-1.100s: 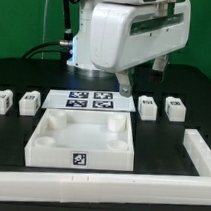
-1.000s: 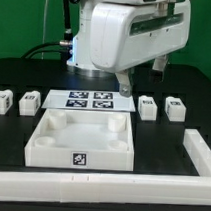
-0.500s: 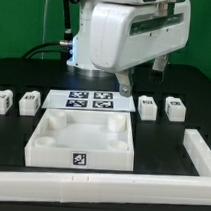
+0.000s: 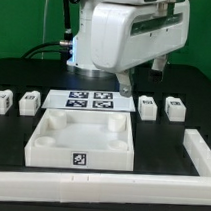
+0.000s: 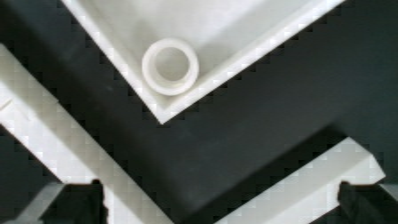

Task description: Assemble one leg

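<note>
1. The fingers are spread wide open.
2. They hang over the white rails, off a corner of the white panel.
3. One leg and a second leg sit on the black tabletop, off the panel's far corner on the exterior view's left.
4. A third leg and a fourth leg sit off the panel's far corner on the exterior view's right.
5. The marker board lies just behind the panel.

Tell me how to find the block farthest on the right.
Find the big white panel in the middle. Two small tagged blocks sit beyond it on the exterior view's right; the leg you want is the outer one, not its neighbour.
</note>
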You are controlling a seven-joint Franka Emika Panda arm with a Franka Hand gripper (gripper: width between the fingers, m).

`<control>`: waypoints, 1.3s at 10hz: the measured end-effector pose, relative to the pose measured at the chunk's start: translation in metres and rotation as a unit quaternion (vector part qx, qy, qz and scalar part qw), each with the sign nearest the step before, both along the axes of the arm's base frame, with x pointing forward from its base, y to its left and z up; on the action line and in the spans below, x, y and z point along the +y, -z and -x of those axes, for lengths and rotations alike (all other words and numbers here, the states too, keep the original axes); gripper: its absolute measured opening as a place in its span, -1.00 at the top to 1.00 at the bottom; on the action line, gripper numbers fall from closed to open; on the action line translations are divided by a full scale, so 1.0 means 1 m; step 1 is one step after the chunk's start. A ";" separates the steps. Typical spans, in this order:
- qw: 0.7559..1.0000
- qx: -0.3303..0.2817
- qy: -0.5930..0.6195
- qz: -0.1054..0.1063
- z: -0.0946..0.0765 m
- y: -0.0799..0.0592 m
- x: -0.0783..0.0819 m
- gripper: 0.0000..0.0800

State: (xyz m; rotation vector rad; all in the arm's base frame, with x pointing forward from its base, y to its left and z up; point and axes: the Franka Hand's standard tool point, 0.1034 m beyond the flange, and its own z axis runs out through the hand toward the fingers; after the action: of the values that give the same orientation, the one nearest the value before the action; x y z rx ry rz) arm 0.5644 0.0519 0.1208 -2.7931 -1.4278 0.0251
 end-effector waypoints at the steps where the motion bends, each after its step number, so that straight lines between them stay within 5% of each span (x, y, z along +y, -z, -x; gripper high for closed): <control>1: 1.000 -0.002 -0.008 -0.001 0.001 0.001 -0.001 -0.63; 5: 0.967 0.009 -0.256 -0.005 0.096 0.033 -0.039 -0.63; 7: 0.929 0.003 -0.371 -0.014 0.137 0.065 -0.071 -0.63; 10: 0.936 0.005 -0.351 -0.029 0.153 0.110 -0.090 -0.63; 13: 0.947 0.007 -0.319 -0.031 0.145 0.115 -0.089 -0.63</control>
State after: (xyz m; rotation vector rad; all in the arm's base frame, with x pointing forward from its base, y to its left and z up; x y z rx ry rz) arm 0.4194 -0.0368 0.0063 -2.1519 -2.2063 0.0006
